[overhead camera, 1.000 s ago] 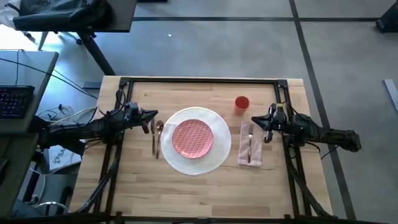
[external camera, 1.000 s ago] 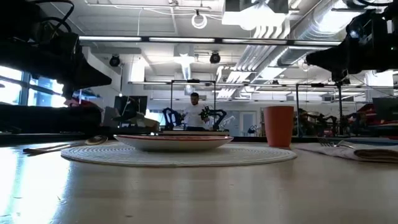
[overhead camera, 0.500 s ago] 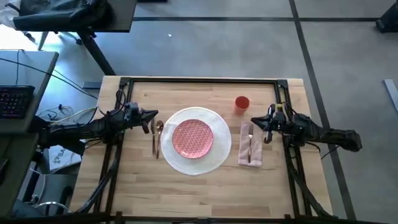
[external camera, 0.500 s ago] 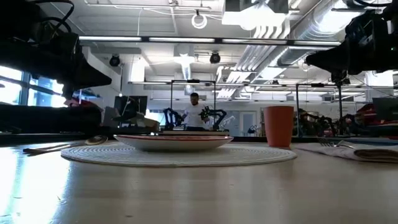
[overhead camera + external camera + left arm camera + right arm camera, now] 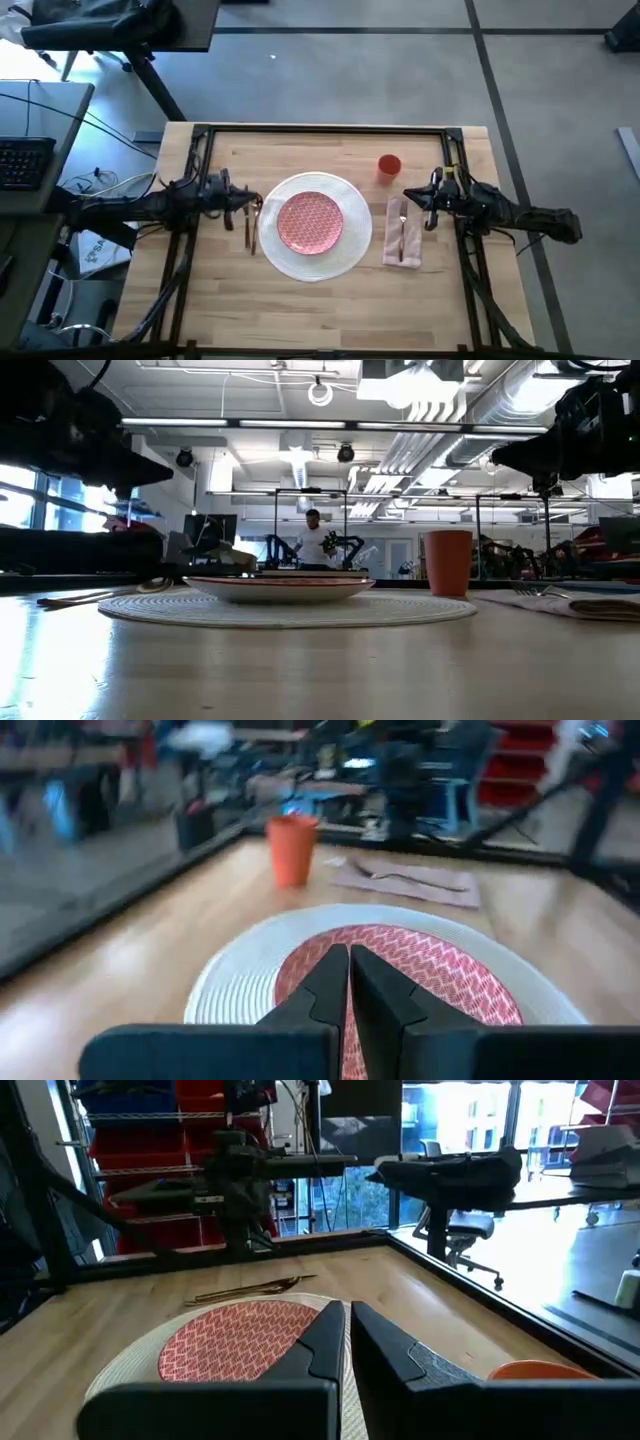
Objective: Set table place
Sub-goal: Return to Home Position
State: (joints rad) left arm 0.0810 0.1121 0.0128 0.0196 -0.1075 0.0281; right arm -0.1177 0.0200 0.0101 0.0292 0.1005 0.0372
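Your rectangular light wood plank table (image 5: 330,310) has the place laid out near its middle. A large white round placemat (image 5: 300,268) lies flat there, with a smaller pink patterned plate (image 5: 310,221) sitting on it. Gold-coloured cutlery (image 5: 252,222) lies just beside the mat's left edge. A pale pink cloth napkin (image 5: 392,252) lies just to the mat's right with a gold-coloured fork (image 5: 401,232) on top. The small orange cup (image 5: 389,165) stands upright beyond the napkin, near the mat's far right edge but apart from it. Your left gripper (image 5: 248,204) hovers over the cutlery at the mat's left side, pointing across the plate, its fingers clenched together on nothing. Your right gripper (image 5: 409,195) hangs above the napkin's far end, facing the left one, its fingers likewise pressed together and empty.
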